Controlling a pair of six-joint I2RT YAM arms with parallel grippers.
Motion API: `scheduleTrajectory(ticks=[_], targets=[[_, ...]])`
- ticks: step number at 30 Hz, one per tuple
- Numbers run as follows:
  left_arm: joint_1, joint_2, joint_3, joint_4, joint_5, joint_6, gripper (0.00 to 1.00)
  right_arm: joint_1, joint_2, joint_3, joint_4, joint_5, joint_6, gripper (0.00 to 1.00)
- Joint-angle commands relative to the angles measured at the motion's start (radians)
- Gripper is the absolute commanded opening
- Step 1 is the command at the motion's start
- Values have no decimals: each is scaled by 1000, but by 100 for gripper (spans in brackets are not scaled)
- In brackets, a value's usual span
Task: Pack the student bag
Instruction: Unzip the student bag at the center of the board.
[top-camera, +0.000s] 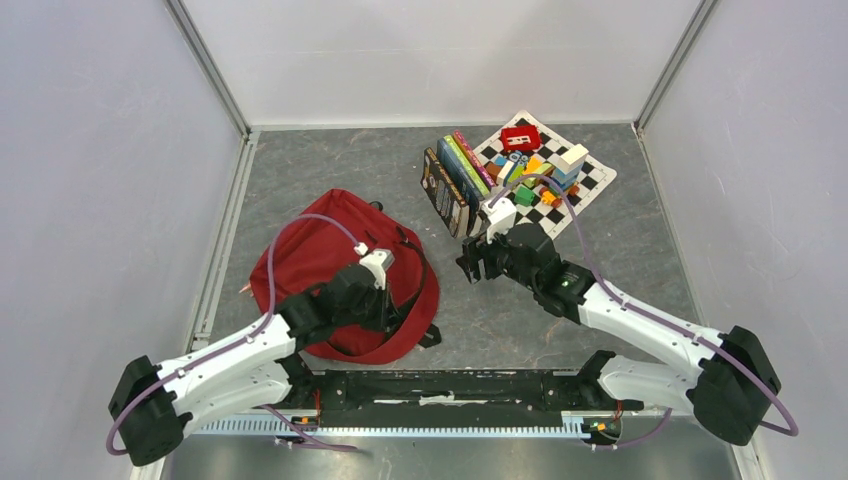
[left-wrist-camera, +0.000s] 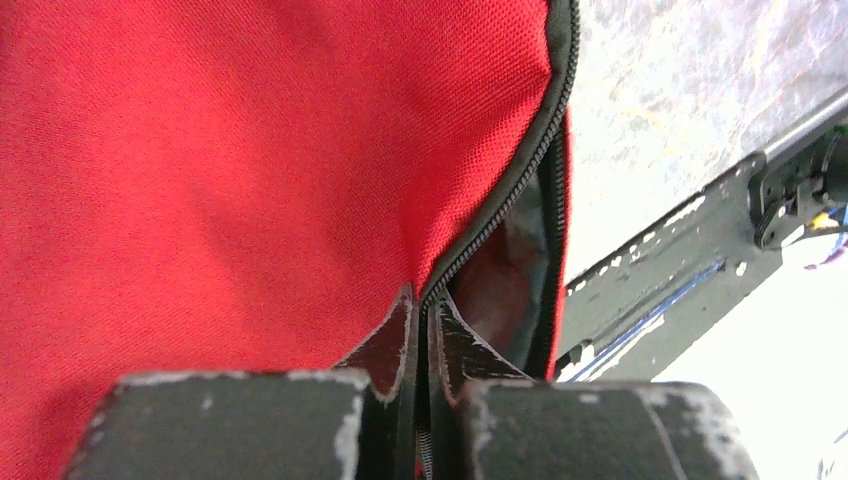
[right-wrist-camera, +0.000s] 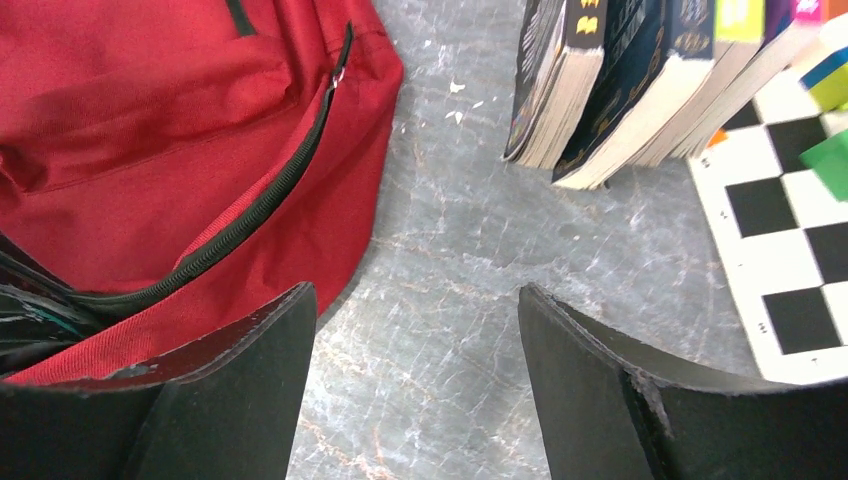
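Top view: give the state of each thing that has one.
bag, lying down, zip partly open.
left tool, shut on the bag's zip edge.
right tool, open, holding nothing.
books, closed, on edge in a row.
blocks, heaped on the board.
board, lying flat.

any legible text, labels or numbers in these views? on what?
No text can be read for certain.
On the book spines: yellow and gold print, cropped and blurred, unreadable.
On the red toy block on the checkered mat: white marks, too small to read.
On the student bag: no label or print visible.
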Motion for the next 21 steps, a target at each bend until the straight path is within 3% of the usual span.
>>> scheduleTrajectory(ticks=[1,5,11,15,21], targets=[[-3,-34,175,-103,-185,2,2,1,-34,111,-31,37,-137,79],[15,-5,374,-276,-311,109,2,0,14,215,-108,68,-181,78],[115,117,619,-452,-360,278,2,-2,205,418,-214,93,-215,76],[205,151,702,-465,-387,380,2,-14,345,554,-242,82,-220,74],[287,146,715,-367,-318,467,2,-49,561,790,-345,73,-202,69]])
